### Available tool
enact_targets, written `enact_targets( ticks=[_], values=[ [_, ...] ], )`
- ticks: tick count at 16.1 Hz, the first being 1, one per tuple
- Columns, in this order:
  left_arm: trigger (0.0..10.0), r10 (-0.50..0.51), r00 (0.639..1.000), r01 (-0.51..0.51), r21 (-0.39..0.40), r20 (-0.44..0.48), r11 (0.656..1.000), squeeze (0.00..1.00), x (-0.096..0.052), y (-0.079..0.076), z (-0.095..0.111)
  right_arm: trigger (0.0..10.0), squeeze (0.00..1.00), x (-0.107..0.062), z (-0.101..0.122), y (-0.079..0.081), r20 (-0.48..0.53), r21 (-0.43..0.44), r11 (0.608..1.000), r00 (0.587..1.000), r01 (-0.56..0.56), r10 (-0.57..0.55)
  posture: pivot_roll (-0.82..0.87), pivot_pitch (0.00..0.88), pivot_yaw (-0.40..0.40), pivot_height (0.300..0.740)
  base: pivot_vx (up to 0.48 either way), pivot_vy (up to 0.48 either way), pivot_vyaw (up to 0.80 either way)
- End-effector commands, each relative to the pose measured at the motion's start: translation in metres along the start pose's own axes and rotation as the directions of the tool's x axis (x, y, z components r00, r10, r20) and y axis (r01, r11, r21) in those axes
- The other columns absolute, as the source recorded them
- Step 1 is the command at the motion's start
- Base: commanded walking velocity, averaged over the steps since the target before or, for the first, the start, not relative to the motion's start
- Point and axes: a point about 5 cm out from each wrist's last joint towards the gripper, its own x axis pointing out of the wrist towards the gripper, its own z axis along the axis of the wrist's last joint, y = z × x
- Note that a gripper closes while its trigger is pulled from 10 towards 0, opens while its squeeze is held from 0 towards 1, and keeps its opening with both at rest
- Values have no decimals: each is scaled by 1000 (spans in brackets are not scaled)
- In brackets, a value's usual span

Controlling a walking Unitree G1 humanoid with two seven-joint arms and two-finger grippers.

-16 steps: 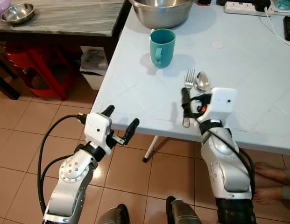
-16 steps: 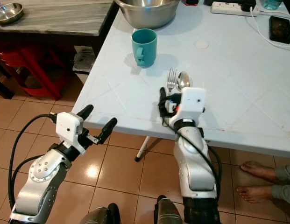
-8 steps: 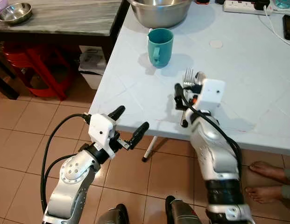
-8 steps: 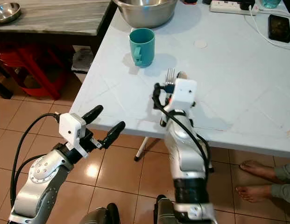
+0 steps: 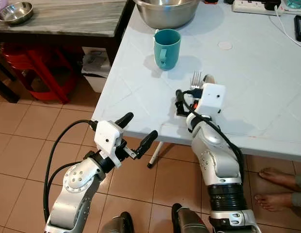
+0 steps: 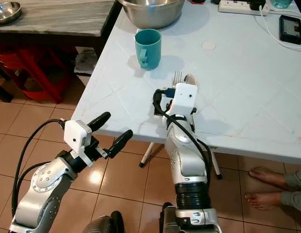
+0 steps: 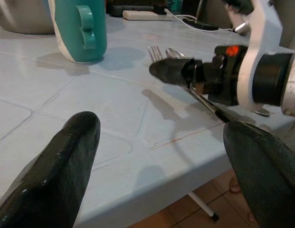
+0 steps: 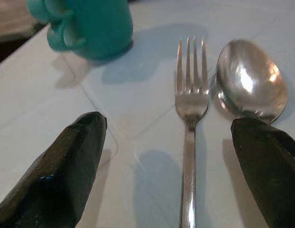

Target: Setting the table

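1. The fork (image 8: 189, 102) and spoon (image 8: 250, 81) are polished, mirror-bright metal.
2. The teal mug (image 5: 167, 49) looks smooth with a soft sheen.
3. The white table (image 5: 266, 82) looks like matt moulded plastic.
4. The large bowl (image 5: 167, 11) is brushed steel.
5. The floor tiles (image 5: 29, 141) are glossy.

Bright indoor lamp light. Soft shadows fall to the right of the teal mug (image 5: 167, 48) and beside the right arm on the white table (image 5: 266, 87). Glare spot on the floor tiles (image 6: 94, 177), highlights on the spoon (image 8: 249, 80). Head views sharp; wrist views' near fingers (image 7: 57, 175) blurred, possibly slight edge softness.
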Motion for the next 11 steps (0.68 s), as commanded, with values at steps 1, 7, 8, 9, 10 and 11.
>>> enact_targets(
  ticks=[1,7,8,9,10,11],
  values=[
    [10000,-18,1000,18,-1,-11,1000,0,-4,-2,-1,0,0,0,-7,1,-37,-8,1000,999,9,-9,-144,270,45,740,0,0,0],
    [10000,-36,999,36,-3,-6,999,0,-3,-4,-1,0,0,7,-7,-9,-62,-37,999,997,34,-36,-145,267,44,740,0,0,0],
    [10000,-36,999,36,-3,-6,999,0,-3,-4,-1,0,0,7,-7,-9,-62,-37,999,997,34,-36,-145,267,44,740,0,0,0],
    [10000,-36,999,36,-3,-5,999,0,-3,-4,-1,0,0,8,-6,-11,-64,-44,998,997,35,-38,-145,267,44,740,0,0,0],
    [10000,-48,999,48,-9,-10,999,0,-3,-5,-4,0,0,21,-5,-27,-127,-128,988,987,83,-100,-145,267,44,740,0,0,0],
    [10000,-49,999,49,-10,-11,999,0,-3,-5,-4,0,0,23,-6,-31,-146,-139,985,982,98,-119,-145,267,44,740,0,0,0]
  ],
)
